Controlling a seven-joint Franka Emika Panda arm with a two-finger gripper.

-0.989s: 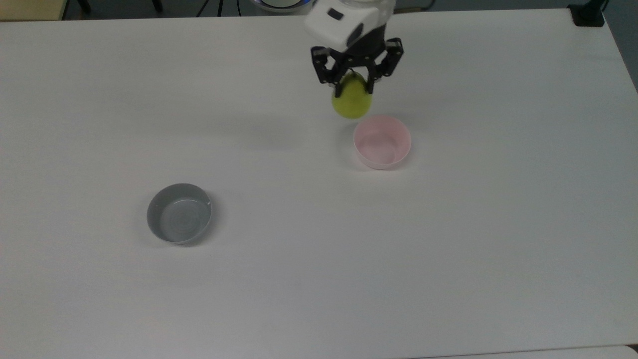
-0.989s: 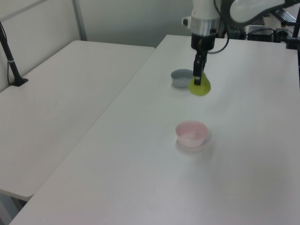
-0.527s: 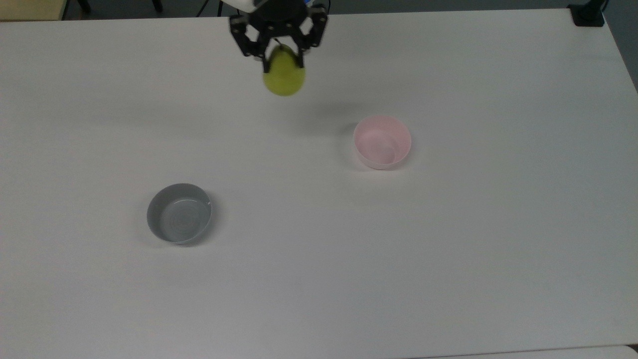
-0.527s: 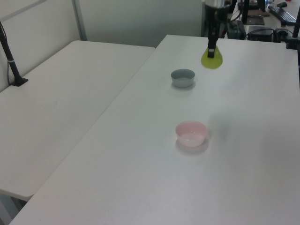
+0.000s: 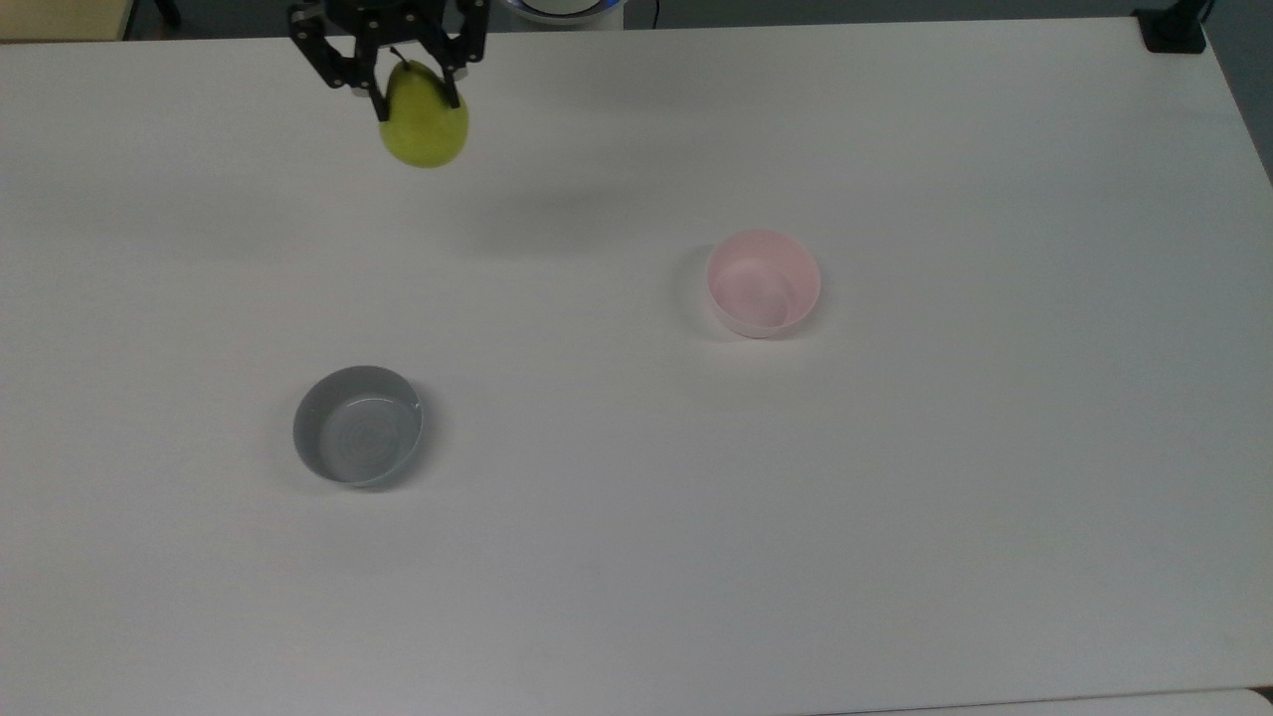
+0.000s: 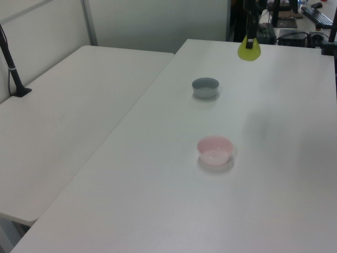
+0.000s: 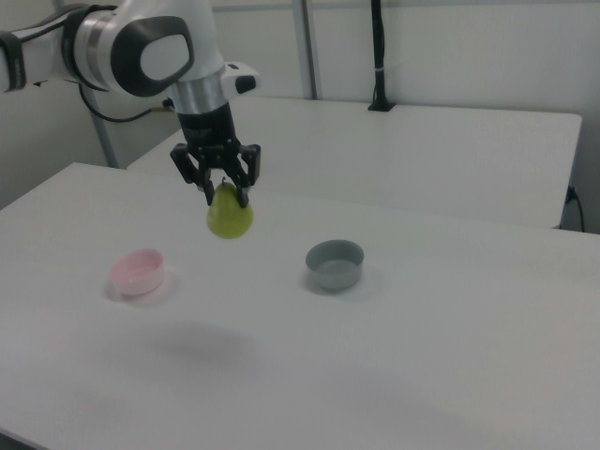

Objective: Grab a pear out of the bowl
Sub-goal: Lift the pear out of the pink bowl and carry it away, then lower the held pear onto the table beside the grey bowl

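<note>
A yellow-green pear [image 5: 425, 128] [image 6: 249, 51] [image 7: 230, 217] hangs high in the air with my gripper [image 5: 419, 97] [image 7: 226, 194] shut on its narrow top. The pale pink bowl [image 5: 763, 282] [image 6: 215, 150] [image 7: 137, 271] stands empty on the white table, well to the top view's right of the pear and nearer the camera. In the right view the pear hangs between the pink bowl and the grey one, well above the tabletop.
A grey bowl [image 5: 358, 425] [image 6: 205, 87] [image 7: 335, 263] stands empty on the table [image 5: 895, 517] at the top view's lower left. A second white table [image 6: 68, 105] adjoins on the left view's left. A black post [image 7: 380, 56] rises behind in the right view.
My gripper has carried the pear up and away from the pink bowl, moving steadily toward the top view's upper left. Both bowls have stayed in place.
</note>
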